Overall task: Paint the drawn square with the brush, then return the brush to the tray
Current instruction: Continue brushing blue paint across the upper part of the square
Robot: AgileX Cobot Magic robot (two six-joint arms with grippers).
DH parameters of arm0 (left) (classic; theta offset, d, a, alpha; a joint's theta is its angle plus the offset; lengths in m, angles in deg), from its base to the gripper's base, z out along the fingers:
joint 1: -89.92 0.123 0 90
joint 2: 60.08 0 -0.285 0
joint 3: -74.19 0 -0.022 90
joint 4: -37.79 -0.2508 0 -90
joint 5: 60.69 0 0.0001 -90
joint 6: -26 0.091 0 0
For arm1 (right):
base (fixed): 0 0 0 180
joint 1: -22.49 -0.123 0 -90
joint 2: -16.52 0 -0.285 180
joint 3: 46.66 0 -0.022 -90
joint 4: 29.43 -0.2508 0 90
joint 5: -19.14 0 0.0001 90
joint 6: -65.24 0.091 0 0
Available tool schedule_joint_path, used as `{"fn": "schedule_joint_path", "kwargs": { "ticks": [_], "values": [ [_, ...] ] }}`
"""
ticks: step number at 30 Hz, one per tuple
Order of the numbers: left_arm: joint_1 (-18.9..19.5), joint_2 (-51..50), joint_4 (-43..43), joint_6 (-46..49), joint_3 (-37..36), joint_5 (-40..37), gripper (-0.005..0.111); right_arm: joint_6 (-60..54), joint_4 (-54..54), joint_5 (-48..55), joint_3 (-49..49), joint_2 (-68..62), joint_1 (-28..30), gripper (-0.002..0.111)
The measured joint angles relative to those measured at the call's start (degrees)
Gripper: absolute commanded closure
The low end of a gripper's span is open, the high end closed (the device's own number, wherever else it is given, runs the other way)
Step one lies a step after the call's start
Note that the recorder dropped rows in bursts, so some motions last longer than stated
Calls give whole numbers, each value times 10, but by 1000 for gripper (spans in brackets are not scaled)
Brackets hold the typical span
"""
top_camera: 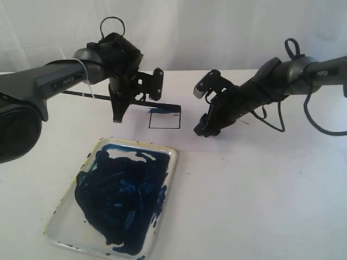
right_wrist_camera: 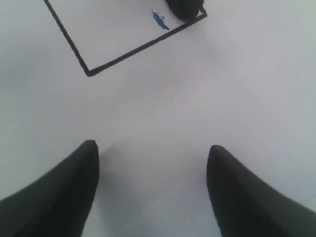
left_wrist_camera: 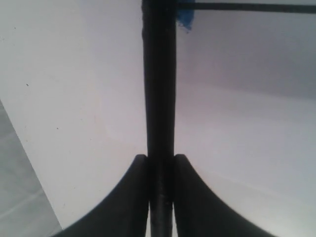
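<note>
Drawn square (top_camera: 164, 119), blue-smeared along its far edge, on white counter (top_camera: 260, 189); pale curtain (top_camera: 217, 27) behind. Left pincer (left_wrist_camera: 161, 160) clamped on brush (left_wrist_camera: 159, 89); right pincer (right_wrist_camera: 153, 148) apart, empty.

The scene is set on a white table (top_camera: 271, 206), whose matte top fills most of the exterior view and is seen close up in both wrist views. Behind its far edge a white fabric backdrop (top_camera: 217, 27) is hung, marked by faint slanting folds and creases. The whole is lit softly and evenly, so that only pale, blurred shadows are cast on the tabletop. In the left wrist view a duller grey strip (left_wrist_camera: 19, 207) is seen past the edge of the white surface; what it belongs to cannot be told.
</note>
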Motion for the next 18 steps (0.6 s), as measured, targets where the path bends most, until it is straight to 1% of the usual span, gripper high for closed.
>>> {"fn": "schedule_joint_path", "kwargs": {
  "ticks": [7, 11, 18],
  "values": [
    [0, -16, -20, -10, 0, 7, 107, 0, 0, 0, 0, 0, 0, 48],
    [0, -16, -23, 1, 0, 8, 107, 0, -1, 0, 0, 0, 0, 48],
    [0, -12, -23, 67, 0, -6, 107, 0, -1, 0, 0, 0, 0, 48]
  ]
}}
